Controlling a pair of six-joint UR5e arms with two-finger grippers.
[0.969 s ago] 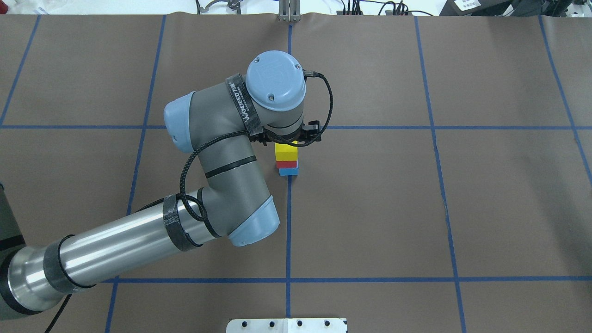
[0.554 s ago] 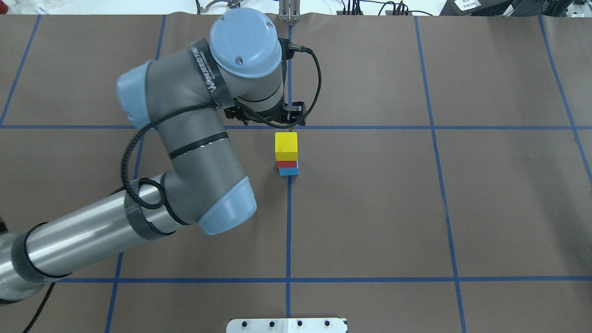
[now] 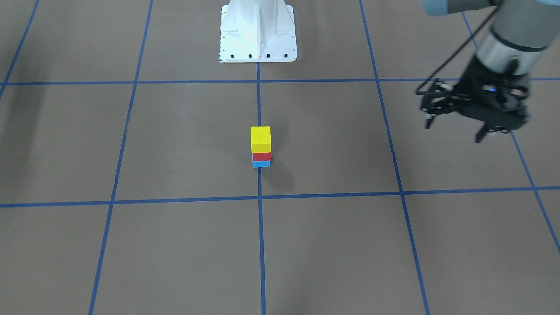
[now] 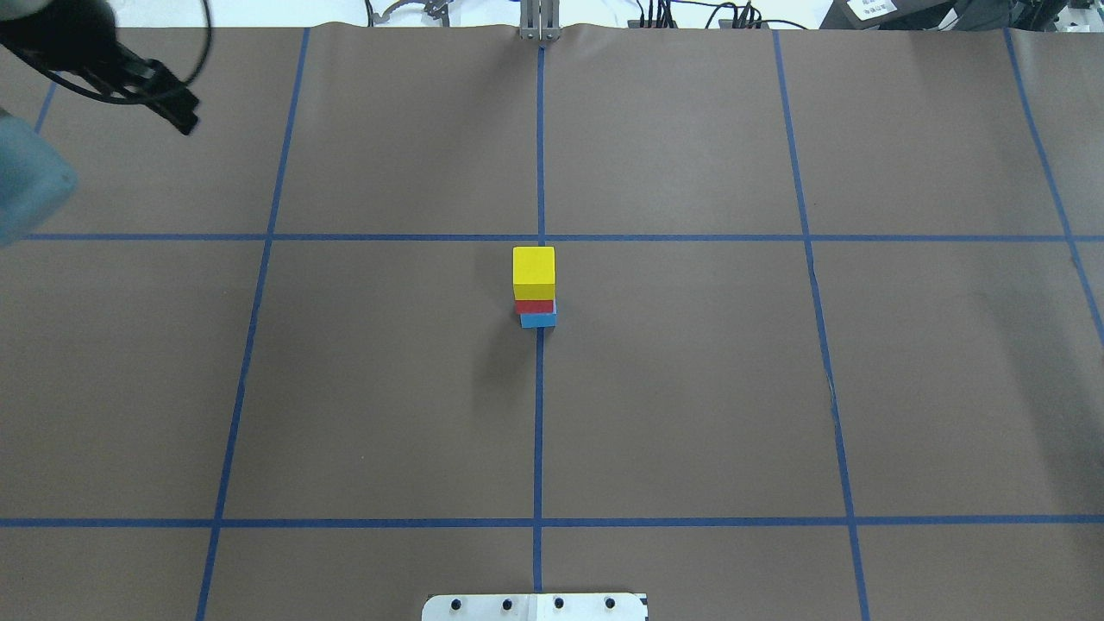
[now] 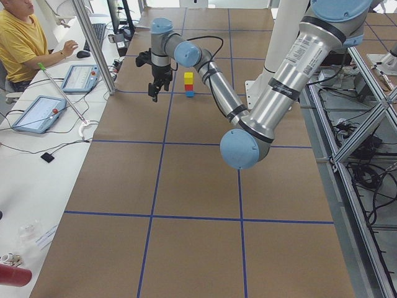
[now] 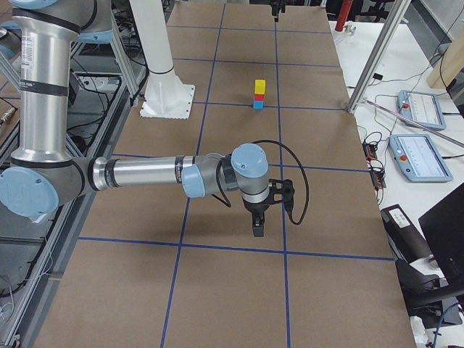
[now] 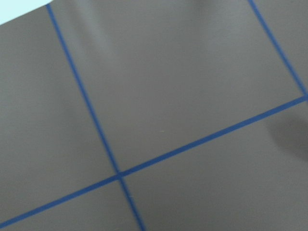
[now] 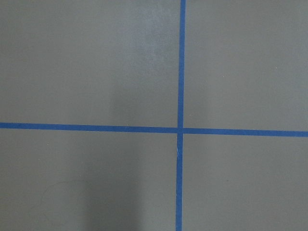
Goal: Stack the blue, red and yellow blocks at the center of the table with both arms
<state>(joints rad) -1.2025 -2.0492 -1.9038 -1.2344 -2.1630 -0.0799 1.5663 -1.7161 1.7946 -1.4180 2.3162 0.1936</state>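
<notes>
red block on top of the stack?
No, the yellow block is on top; the red block sits between it and the blue block.

Yellow blk [image 4: 534, 267] atop red blk [image 4: 535, 306]; blue blk [image 4: 538, 321] lowest.

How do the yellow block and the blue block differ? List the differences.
The yellow block tops the stack, on the red block; the blue block is at the bottom, on the table. In the overhead view the yellow block shows its whole top face, the blue block only a thin strip. Both sit in one upright stack on the centre tape line.
</notes>
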